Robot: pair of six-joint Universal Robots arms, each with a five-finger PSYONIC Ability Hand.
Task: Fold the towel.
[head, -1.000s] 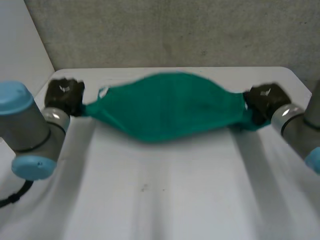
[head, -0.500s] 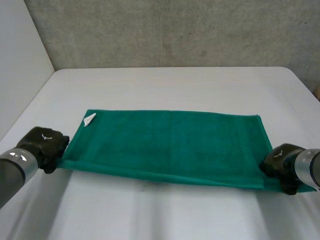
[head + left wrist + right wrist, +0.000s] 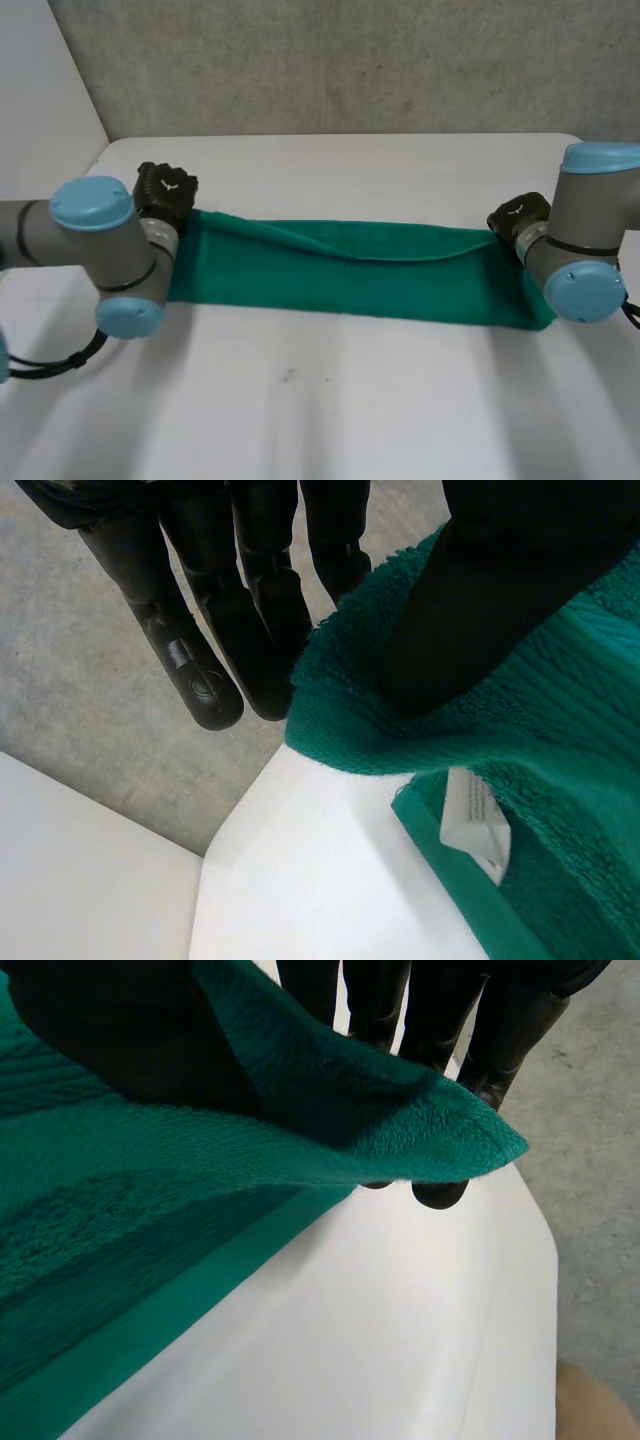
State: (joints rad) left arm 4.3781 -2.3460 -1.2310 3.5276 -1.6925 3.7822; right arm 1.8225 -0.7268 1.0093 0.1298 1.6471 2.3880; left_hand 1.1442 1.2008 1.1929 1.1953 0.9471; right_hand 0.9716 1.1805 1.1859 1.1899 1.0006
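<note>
- The towel (image 3: 350,275) is laid on the counter (image 3: 330,400) as a long green strip, stretched between the two hands.
- One end of the strip is held at a corner by the left hand (image 3: 165,192), and the other end is held at a corner by the right hand (image 3: 518,218).
- In the left wrist view, the corner is seen pinched between the thumb (image 3: 480,590) in front and the straight fingers (image 3: 195,660) behind, so this hand is closed on the towel.
- Below that raised corner, under the palm, a lower layer is seen lying flat on the counter, and a white label (image 3: 475,815) is seen on it.
- In the right wrist view, the corner is likewise clamped between the thumb (image 3: 110,1040) and the fingers (image 3: 500,1030), with its tip sticking out beside the fingertips.
- Under the right palm, a second layer is seen lying flat on the counter.
- Both held corners are raised a little above the counter.
- In the head view, the upper layer is seen sagging between the hands, with a shallow dip at its middle.
- The lower layer is exposed on the far side.
</note>
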